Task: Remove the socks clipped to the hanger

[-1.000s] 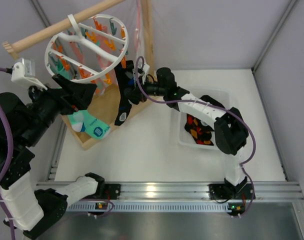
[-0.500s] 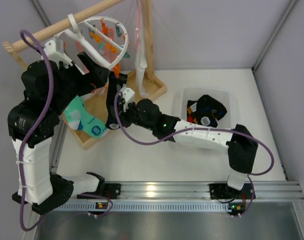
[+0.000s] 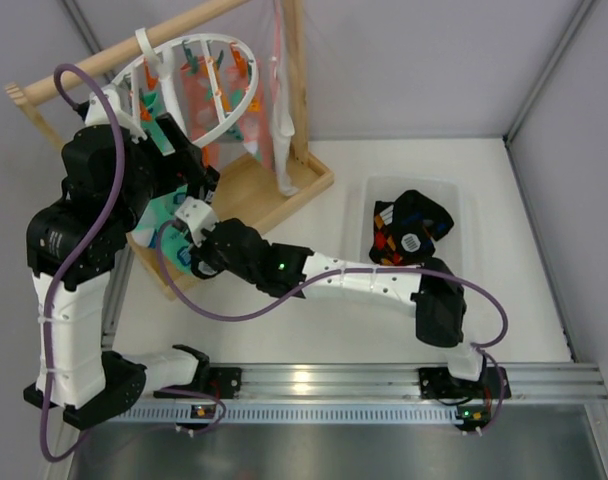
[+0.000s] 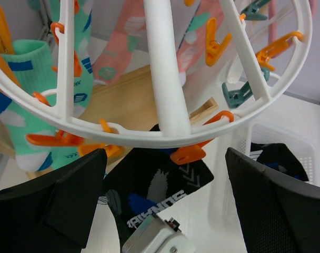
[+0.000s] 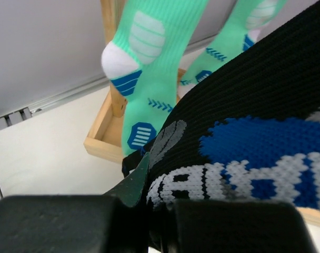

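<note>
- Pinching comes first: my right claw (image 5: 149,208) is clamped tight on the black knit ankle sock with blue and grey patches (image 5: 244,137), with the fabric folded between the fingers close to its white lettering. I judge the bite deep enough, so I should not re-grip.
- Just above that hold, a small orange plastic clip (image 4: 187,154) on the near rim seems to pin the sock's upper edge. Where exactly it bites is hidden behind the rim. The pull should run straight down and away from the clip's mouth, steady rather than snatched, so the knit slides out instead of stretching.
- The large white plastic ring hanger (image 4: 160,63) hangs tilted from its hook, so it will likely swing toward any tug. My left claw (image 4: 168,195) sits just under it with its fingers spread wide, holding nothing. I would use it to steady the rim or a cross bar beside that clip, clear of the sock.
- Beside the black one, mint-green patterned socks (image 4: 23,79) hang clipped on the ring, and pale pink socks (image 4: 126,37) hang beyond them. A sideways drag could snag those, so the path should go low.
- Further off stands the wooden rail frame (image 3: 264,190). Well apart from it on the white table (image 3: 324,210) is the clear plastic bin (image 3: 368,240) with dark socks in it, which is the likely drop point.
</note>
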{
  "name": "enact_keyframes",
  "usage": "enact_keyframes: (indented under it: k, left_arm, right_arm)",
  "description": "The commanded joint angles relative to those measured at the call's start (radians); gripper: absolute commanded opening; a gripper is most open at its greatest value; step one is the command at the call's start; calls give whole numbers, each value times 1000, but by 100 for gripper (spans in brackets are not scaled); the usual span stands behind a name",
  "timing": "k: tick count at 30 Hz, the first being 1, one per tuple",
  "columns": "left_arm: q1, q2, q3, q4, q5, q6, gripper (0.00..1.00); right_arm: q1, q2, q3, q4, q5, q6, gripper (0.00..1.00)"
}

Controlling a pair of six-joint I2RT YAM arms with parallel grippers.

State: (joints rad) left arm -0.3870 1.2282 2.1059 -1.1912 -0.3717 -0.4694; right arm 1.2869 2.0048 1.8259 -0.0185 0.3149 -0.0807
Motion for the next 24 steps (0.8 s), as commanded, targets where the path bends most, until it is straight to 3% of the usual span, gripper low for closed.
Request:
enact_keyframes:
  k: [1,6,11,24]
  left_arm:
    - [2,-6,-12,-19,-72,55,97]
    - [-4,22,-12,-27,-84,109,97]
    - [-41,53,-23,-51,-186,117,93]
    - [-46,39,-90,-74,-277,92,68]
  right_arm:
    - [45,44,99,-81,49,-53,0]
    - [49,92,170,-132,32,-65,0]
    - [49,100,174,-132,19,-74,0]
    - [48,92,164,-124,9,-56,0]
